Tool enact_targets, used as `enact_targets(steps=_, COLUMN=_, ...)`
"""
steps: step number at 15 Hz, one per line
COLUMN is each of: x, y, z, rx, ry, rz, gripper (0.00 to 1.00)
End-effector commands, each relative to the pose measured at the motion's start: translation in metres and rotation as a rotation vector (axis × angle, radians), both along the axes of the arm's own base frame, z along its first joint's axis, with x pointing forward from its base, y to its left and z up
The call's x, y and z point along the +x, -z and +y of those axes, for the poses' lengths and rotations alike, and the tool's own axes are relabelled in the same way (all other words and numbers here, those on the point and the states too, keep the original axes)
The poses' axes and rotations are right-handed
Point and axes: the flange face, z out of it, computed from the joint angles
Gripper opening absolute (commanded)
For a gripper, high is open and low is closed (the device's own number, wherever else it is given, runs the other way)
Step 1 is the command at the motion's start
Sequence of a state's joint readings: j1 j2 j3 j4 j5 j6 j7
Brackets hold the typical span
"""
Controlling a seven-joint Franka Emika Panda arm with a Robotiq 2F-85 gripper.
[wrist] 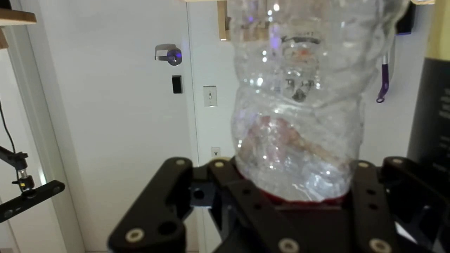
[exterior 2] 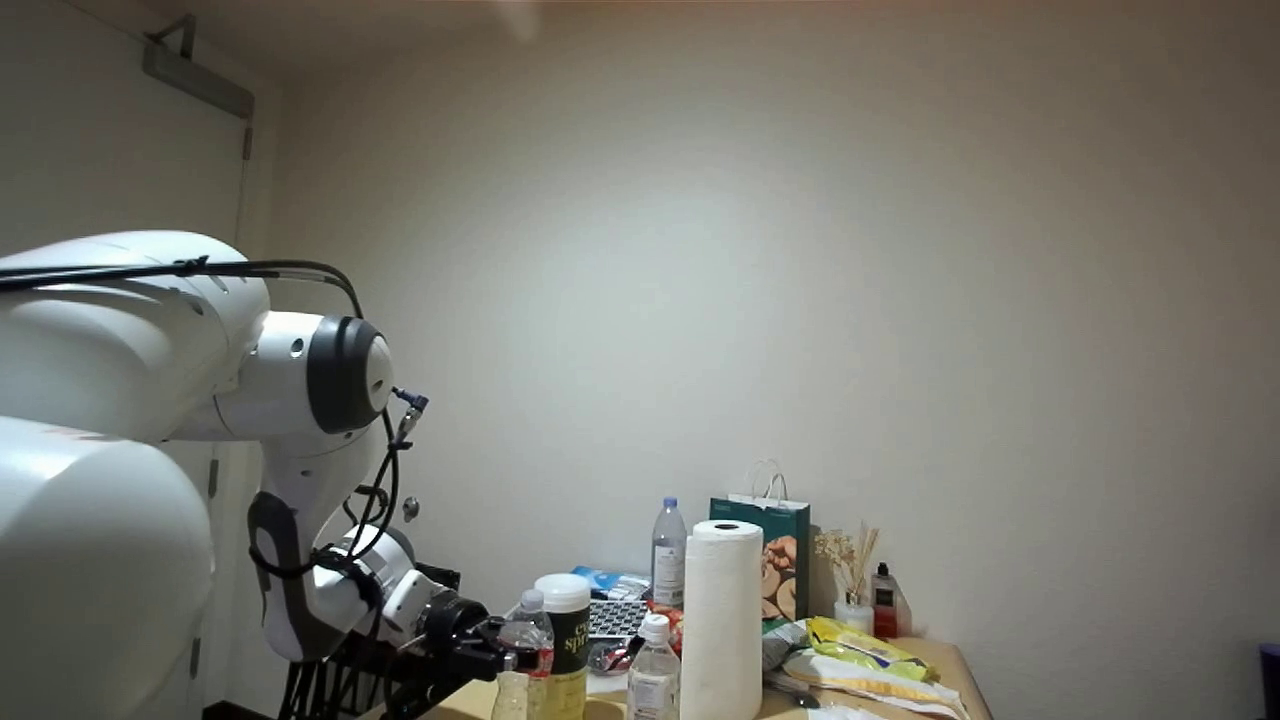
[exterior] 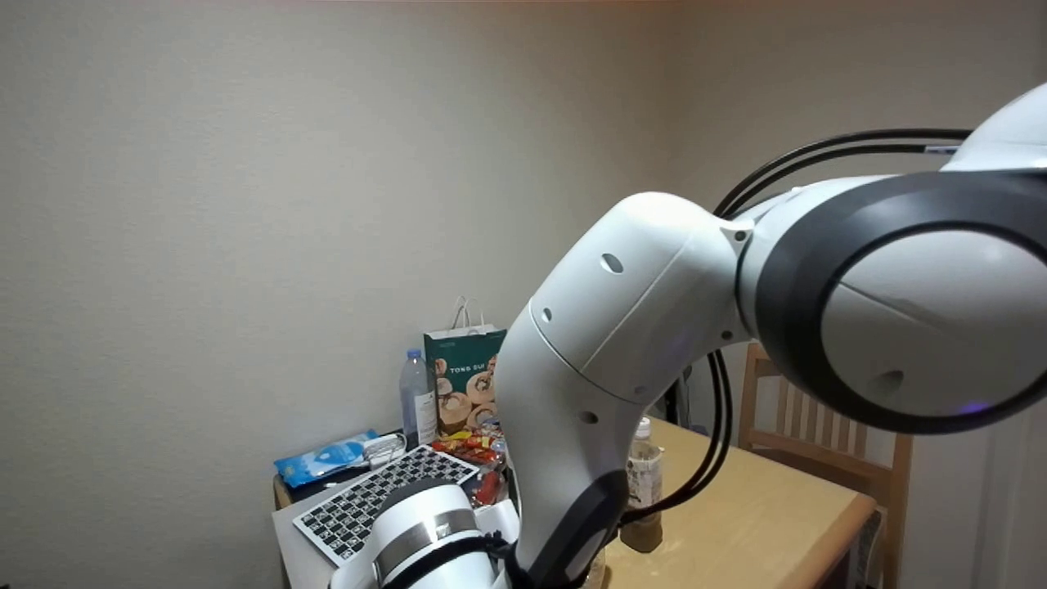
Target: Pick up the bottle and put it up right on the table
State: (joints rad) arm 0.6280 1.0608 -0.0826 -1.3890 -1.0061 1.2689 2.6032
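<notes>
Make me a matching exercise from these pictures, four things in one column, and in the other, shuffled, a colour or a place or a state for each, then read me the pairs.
Things:
1. paper towel roll
2. paper bag
3. red-banded bottle
4. chair

Descriptions:
A. between the fingers of the gripper
B. wooden, slat-backed
C. plain white, standing upright
D. mostly dark green

Pairs: 1-C, 2-D, 3-A, 4-B

There are at least three bottles (exterior 2: 534, 632), one paper roll (exterior 2: 722, 625), one canister (exterior 2: 572, 645).
</notes>
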Motion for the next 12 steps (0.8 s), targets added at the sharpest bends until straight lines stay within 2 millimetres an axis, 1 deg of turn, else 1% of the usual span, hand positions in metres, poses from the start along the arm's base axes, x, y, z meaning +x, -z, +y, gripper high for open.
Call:
enact_targets(steps=1, x=0.001, y=0.007, z=0.005, rx=-0.010, ry=-0.002, rz=-0.020, gripper=0.51)
enact_targets(steps=2, x=0.000, y=0.007, z=0.006, rx=-0.011, ry=0.001, rz=-0.022, gripper=0.56)
enact_targets(steps=8, x=-0.004, y=0.009, z=0.008, rx=-0.022, ry=0.010, rz=-0.032, gripper=0.95)
enact_targets(steps=10, x=-0.006, y=0.008, z=0.006, rx=-0.028, ry=0.015, rz=-0.026, gripper=1.00)
enact_targets(steps=12, x=-0.010, y=0.006, z=0.004, rx=-0.031, ry=0.019, rz=-0.011, gripper=1.00)
